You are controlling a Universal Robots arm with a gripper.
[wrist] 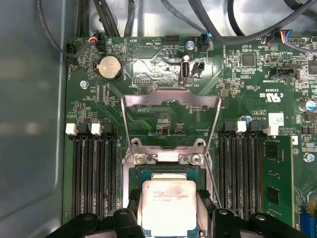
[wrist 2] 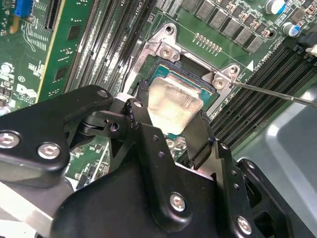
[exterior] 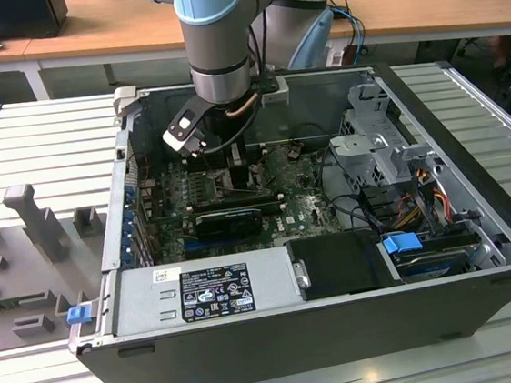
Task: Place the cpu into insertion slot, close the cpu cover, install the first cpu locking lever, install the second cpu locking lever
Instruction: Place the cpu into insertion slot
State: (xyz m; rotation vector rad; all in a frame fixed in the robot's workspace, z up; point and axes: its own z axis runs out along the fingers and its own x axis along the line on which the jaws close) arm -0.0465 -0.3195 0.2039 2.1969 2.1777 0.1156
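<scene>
Black two-finger gripper [wrist 2: 171, 119]: fingers [wrist 2: 143, 111] drawn in to the chip's width and clamped on two opposite edges of it, in both wrist views.
Silver-grey square metal-faced cpu [wrist: 168, 208]: held between the fingertips, face up, directly over the socket. Its green underside edge shows below the metal face. Whether it already rests on the socket bed I cannot tell.
Dark square insertion slot [wrist: 148, 172]: immediately beneath the gripper, open and uncovered.
Grey metal cpu cover [wrist: 171, 100]: a thin frame plate with an open centre, swung up on its hinge just beyond the fingertips and well clear of the chip.
Thin steel locking lever [wrist 2: 277, 94]: a wire rod running out from a socket corner, off to one side of the gripper. It appears unlatched.
Green motherboard [wrist: 148, 64]: lies flat below the gripper, with long black memory slots [wrist: 94, 168] flanking the fingers on both sides.
Pale blue and grey robot arm [exterior: 217, 40]: reaches straight down into the open black computer case [exterior: 344, 333].
Step in hand: the first one, placing the cpu. The cover is not yet closed and the lever is not latched.
Requirement, in my judgement: the chip must sit level and square within the socket walls before the grip is released, because a tilted or offset seat would load the contacts unevenly.
</scene>
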